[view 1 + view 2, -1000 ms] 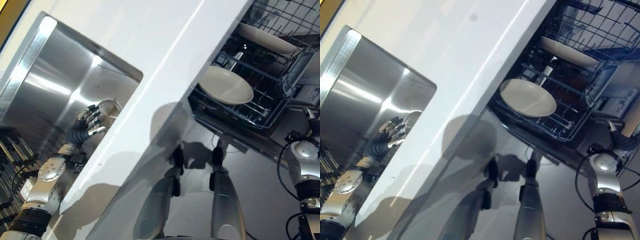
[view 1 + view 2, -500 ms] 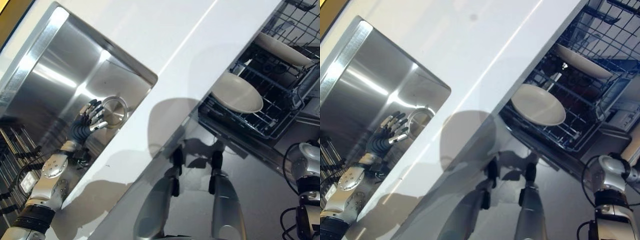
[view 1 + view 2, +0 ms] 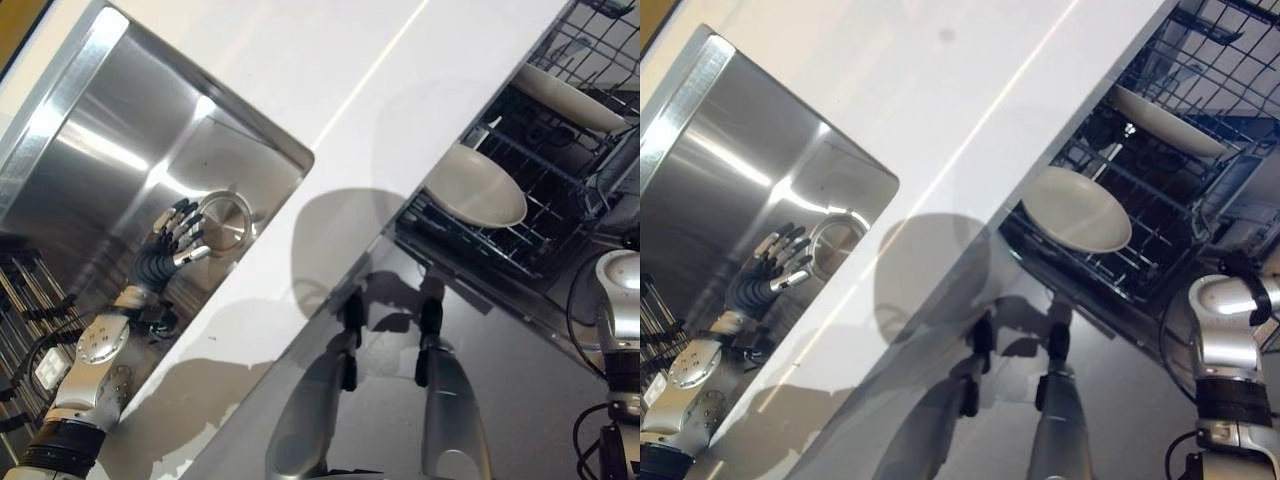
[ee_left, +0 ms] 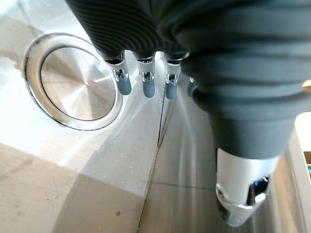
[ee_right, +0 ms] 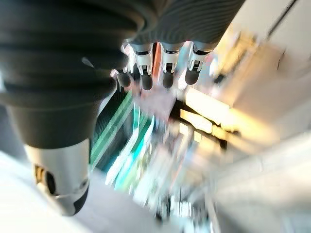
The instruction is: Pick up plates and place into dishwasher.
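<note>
The left hand [image 3: 170,245] hangs inside the steel sink [image 3: 110,150] at about eight o'clock in the left eye view, its fingers [image 4: 146,85] spread straight and empty, their tips just beside the round drain [image 3: 225,222]. Across the white counter [image 3: 330,110], at two o'clock, the dishwasher rack [image 3: 520,235] holds two pale plates: one plate [image 3: 475,187] lying near the rack's front and a second plate [image 3: 565,97] tilted farther back. The right hand [image 5: 155,68] appears in its own wrist view with fingers extended and relaxed, grasping nothing.
</note>
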You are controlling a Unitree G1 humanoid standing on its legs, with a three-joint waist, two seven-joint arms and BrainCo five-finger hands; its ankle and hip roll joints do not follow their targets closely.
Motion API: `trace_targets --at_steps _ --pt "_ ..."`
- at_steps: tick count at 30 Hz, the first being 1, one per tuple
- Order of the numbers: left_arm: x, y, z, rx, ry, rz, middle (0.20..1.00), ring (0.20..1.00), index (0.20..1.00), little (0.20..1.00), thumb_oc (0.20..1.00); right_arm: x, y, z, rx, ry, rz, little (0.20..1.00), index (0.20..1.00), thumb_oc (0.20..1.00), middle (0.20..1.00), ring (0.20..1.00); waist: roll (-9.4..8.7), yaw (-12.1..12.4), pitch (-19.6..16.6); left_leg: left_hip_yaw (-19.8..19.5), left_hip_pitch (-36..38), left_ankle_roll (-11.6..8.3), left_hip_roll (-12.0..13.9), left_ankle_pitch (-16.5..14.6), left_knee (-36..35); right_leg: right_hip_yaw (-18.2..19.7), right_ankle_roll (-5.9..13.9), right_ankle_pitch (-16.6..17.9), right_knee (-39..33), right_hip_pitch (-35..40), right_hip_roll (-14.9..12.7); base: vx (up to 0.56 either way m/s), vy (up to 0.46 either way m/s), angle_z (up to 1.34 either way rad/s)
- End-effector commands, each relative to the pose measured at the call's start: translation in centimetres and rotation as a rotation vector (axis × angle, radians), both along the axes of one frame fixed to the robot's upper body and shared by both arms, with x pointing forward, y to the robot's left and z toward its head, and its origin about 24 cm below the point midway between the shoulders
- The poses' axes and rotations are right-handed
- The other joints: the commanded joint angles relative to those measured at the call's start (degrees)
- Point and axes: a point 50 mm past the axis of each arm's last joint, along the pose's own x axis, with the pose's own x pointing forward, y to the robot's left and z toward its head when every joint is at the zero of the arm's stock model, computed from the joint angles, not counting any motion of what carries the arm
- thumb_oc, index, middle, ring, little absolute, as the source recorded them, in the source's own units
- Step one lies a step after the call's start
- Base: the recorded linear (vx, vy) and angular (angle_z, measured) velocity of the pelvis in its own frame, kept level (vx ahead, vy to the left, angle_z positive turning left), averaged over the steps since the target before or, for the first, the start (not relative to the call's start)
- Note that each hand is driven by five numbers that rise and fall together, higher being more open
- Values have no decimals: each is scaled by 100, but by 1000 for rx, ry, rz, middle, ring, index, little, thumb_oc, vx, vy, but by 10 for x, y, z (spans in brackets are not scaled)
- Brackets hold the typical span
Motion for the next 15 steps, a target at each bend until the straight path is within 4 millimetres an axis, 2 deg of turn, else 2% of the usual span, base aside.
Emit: trace_targets --at_steps 1,6,9,13,15 --pt "-5 -43 -37 -184 21 -57 1000 1000 1000 1000 1000 3 1 25 -87 -60 95 1000 1000 1000 1000 1000 -165 -25 178 -67 -500 -109 225 -607 940 225 120 304 -869 225 65 5 40 -8" --pt "-3 -49 -39 -193 23 -66 1000 1000 1000 1000 1000 13 2 4 12 -5 154 1000 1000 1000 1000 1000 -75 7 178 -52 -557 -115 205 -555 901 173 105 298 -821 120 -7 3 21 -2" --pt "-2 -53 -39 -198 20 -74 1000 1000 1000 1000 1000 20 2 -7 81 -2 257 1000 1000 1000 1000 1000 -26 17 178 -58 -624 -117 193 -547 921 163 101 293 -776 21 -42 6 18 1" --pt "3 -59 -36 -192 19 -91 1000 1000 1000 1000 1000 42 14 -22 216 -11 665 1000 1000 1000 1000 1000 -12 73 178 -88 -754 -119 161 -529 949 132 113 319 -750 -130 -89 9 4 3" --pt "5 -61 -33 -183 15 -97 1000 1000 1000 1000 1000 49 23 -23 221 -52 839 1000 1000 1000 1000 1000 -39 100 178 -111 -847 -115 152 -508 959 100 126 344 -746 -221 -106 0 0 0"
